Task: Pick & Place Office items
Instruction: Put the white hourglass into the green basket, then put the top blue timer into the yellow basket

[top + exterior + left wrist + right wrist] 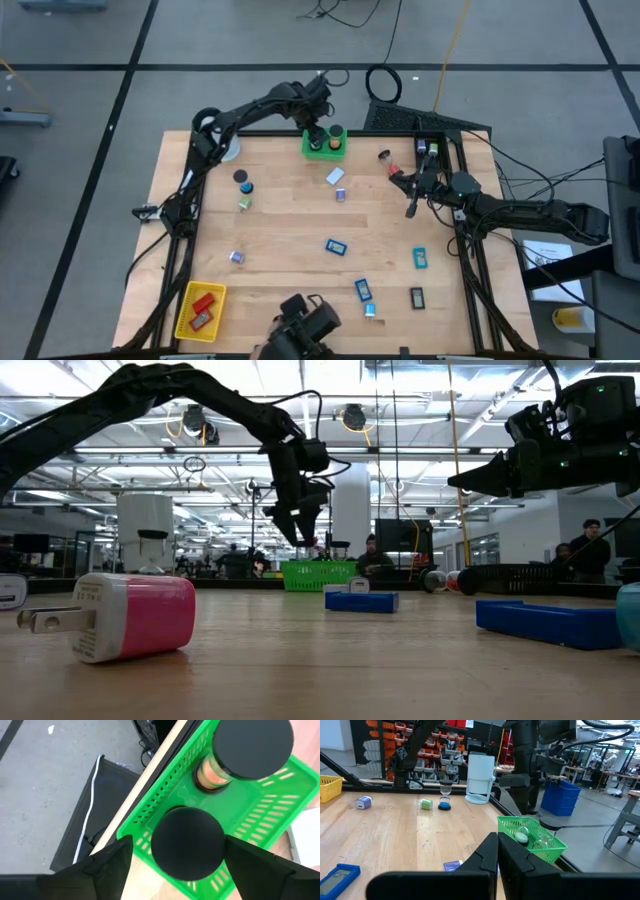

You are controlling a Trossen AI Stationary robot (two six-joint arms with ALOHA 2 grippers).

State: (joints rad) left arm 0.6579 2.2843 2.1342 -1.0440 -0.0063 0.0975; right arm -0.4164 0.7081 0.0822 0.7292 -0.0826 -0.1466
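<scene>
My left gripper (316,134) hangs open over the green mesh basket (325,147) at the table's far edge. In the left wrist view its fingers stand on either side of a black round cap (187,843) standing in the basket (260,827), beside a second black-capped piece with a peach body (215,772). In the low view the fingertips (300,532) are above the basket's rim (320,573). My right gripper (409,210) (498,851) is shut and empty, raised over the table's right part. Blue blocks (336,246) (363,290), a teal block (420,258) and small bits lie flat on the wood.
A yellow basket (185,318) with red pieces (203,304) sits at the near left corner. A white cylinder (480,777) stands at the far left. A pink-and-white plug (125,617) lies near the low camera. Open wood shows at the table's middle (290,215).
</scene>
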